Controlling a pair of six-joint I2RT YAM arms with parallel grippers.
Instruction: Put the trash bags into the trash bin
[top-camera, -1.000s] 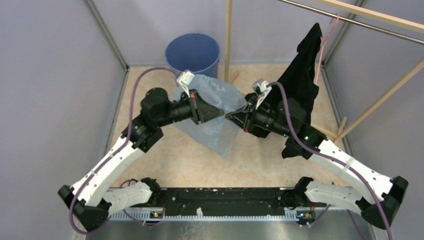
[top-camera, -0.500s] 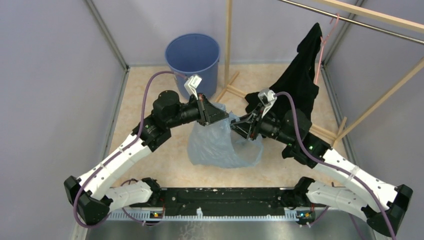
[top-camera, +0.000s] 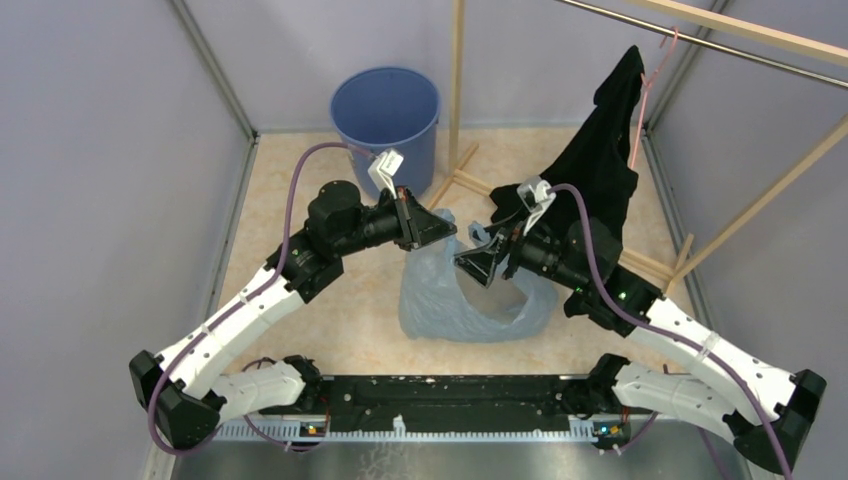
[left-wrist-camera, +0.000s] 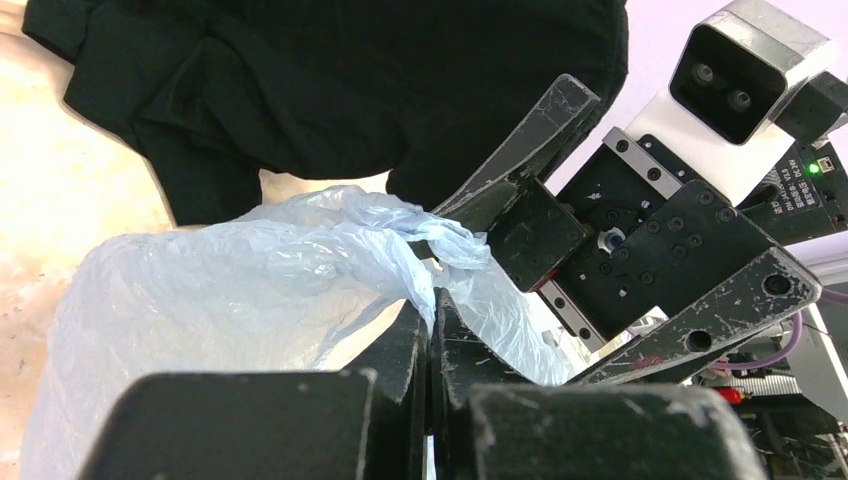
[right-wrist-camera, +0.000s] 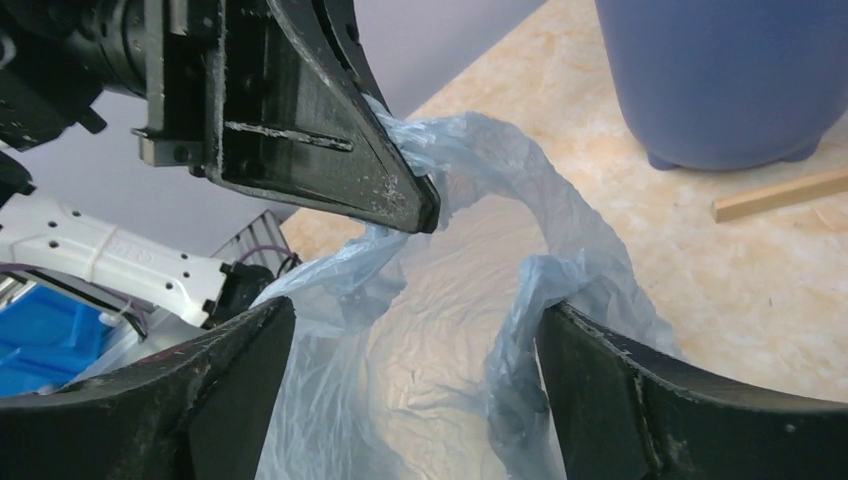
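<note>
Trash bag (top-camera: 450, 300) was clamped at its top in the left gripper (top-camera: 440, 232); right gripper (top-camera: 478, 262) gaped beside it; trash bin (top-camera: 385, 105) stood at the surface's far edge.

Your right gripper (right-wrist-camera: 415, 308) let go.
Its jaws have spread; the trash bag (top-camera: 460, 305) sags lower from your left gripper (top-camera: 447, 232).

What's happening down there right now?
Left hand shut on trash bag. Right hand open beside it. Bag outside trash bin. Wooden post beside bin.
</note>
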